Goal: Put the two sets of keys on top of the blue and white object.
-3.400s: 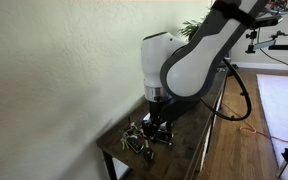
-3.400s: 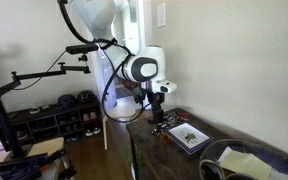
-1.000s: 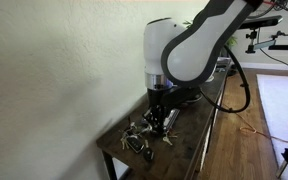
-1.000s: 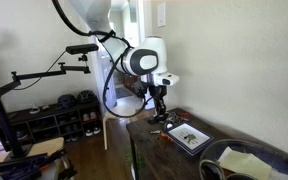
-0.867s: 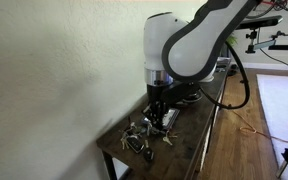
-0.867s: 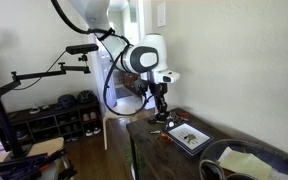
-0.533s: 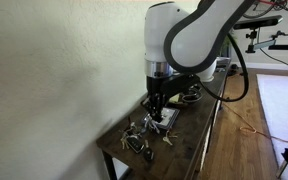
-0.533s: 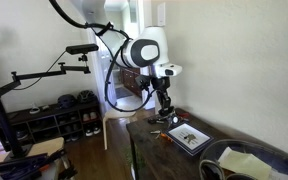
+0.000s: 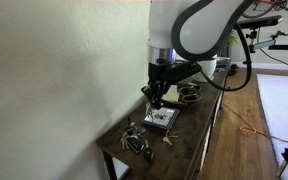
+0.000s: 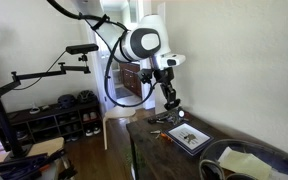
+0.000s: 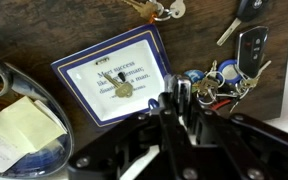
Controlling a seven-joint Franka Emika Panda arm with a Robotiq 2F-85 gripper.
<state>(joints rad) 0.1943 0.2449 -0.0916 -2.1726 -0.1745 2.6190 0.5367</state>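
Note:
My gripper (image 11: 180, 98) is shut on one set of keys (image 11: 220, 84), a bunch of rings and silvery keys that hangs at its fingertips. In both exterior views the gripper (image 9: 153, 101) (image 10: 171, 103) hovers above the table, over the blue and white object (image 9: 162, 119) (image 10: 188, 136). That shallow white dish with a blue border (image 11: 114, 72) lies under and left of the fingers, with a small brass key (image 11: 122, 88) at its middle. Black key fobs (image 11: 250, 45) and more keys (image 11: 150, 10) lie on the dark wood beyond it.
A round dark dish (image 11: 2, 100) holding yellow notes sits left of the white dish, also seen in an exterior view (image 10: 246, 160). Loose keys (image 9: 136, 138) lie near the table's end. A wall runs along one side of the narrow table (image 9: 199, 140).
The arm has risen from the tabletop with the gripper now shut, lifting the key bunch off the wood. Other keys and the white dish have not moved.

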